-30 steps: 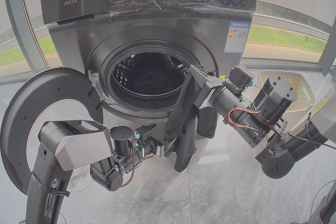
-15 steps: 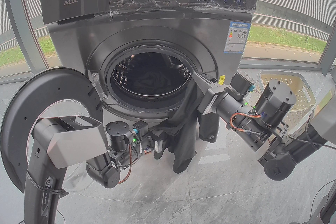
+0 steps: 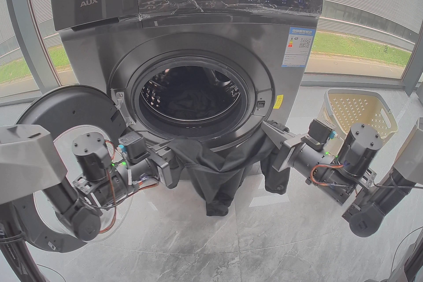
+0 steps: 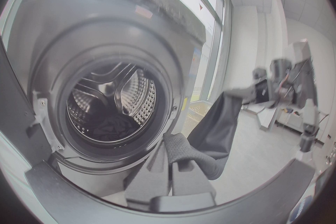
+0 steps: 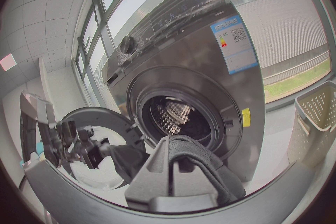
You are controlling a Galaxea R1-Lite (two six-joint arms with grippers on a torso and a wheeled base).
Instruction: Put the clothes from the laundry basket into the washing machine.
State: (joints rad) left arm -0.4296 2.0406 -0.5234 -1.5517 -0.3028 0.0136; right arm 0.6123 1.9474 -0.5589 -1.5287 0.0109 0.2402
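Note:
A black garment [image 3: 218, 177] hangs stretched between my two grippers, sagging in front of the washing machine [image 3: 189, 31] just below its open drum [image 3: 189, 98]. My left gripper [image 3: 168, 162] is shut on the garment's left end, close to the open door [image 3: 66, 111]. My right gripper [image 3: 269, 131] is shut on the right end, beside the drum's lower right rim. Dark clothes lie inside the drum [image 4: 112, 105]. In the left wrist view the fingers [image 4: 154, 168] pinch the cloth [image 4: 213, 126]. In the right wrist view the garment [image 5: 199, 158] drapes over the shut fingers [image 5: 157, 161].
The cream laundry basket [image 3: 358, 113] stands on the floor right of the machine, behind my right arm, its inside bare as far as it shows. The round door swings out to the left. Grey tiled floor [image 3: 264, 243] lies open in front.
My left gripper closed on the garment's lower part and pulled it left and up. My right gripper dropped down and to the right, so the garment now spreads between both arms.

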